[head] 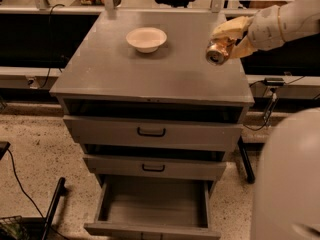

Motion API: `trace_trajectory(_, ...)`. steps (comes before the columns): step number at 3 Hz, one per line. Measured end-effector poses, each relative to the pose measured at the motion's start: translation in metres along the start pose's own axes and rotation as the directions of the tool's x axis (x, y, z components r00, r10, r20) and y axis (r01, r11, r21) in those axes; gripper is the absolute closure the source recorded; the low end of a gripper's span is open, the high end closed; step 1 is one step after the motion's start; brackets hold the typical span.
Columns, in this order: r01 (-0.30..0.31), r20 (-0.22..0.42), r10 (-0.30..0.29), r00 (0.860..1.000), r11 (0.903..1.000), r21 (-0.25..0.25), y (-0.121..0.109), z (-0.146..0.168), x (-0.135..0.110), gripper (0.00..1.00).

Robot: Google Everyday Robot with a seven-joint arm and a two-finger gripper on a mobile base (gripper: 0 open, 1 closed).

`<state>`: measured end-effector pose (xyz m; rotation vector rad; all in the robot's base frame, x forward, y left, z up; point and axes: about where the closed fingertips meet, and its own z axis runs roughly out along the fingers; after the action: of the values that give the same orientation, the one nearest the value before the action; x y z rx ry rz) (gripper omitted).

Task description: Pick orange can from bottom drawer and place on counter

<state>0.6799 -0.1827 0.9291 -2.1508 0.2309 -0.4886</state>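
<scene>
My gripper comes in from the right and is shut on the orange can, a small shiny can held on its side with its silver rim facing the camera. It hangs a little above the right part of the counter, the flat grey top of the cabinet. The bottom drawer is pulled open below, and its grey tray shows nothing inside.
A white bowl stands on the counter at the back, left of the can. Two upper drawers with black handles are slightly open. A large pale rounded robot part fills the lower right. Cables lie on the speckled floor at left.
</scene>
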Motion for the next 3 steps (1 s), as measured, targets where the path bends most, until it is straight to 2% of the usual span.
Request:
trace_trajectory(1,-0.070,0.050,0.072,0.996,0.9965,-0.044,0.007,0.016,0.002,1.00)
trace_trajectory(2,-0.069,0.093,0.078,0.993,0.9929,-0.098,0.008,0.030,-0.004,0.82)
trace_trajectory(3,-0.059,0.127,0.082,0.989,0.9827,-0.176,0.020,0.043,-0.013,0.51)
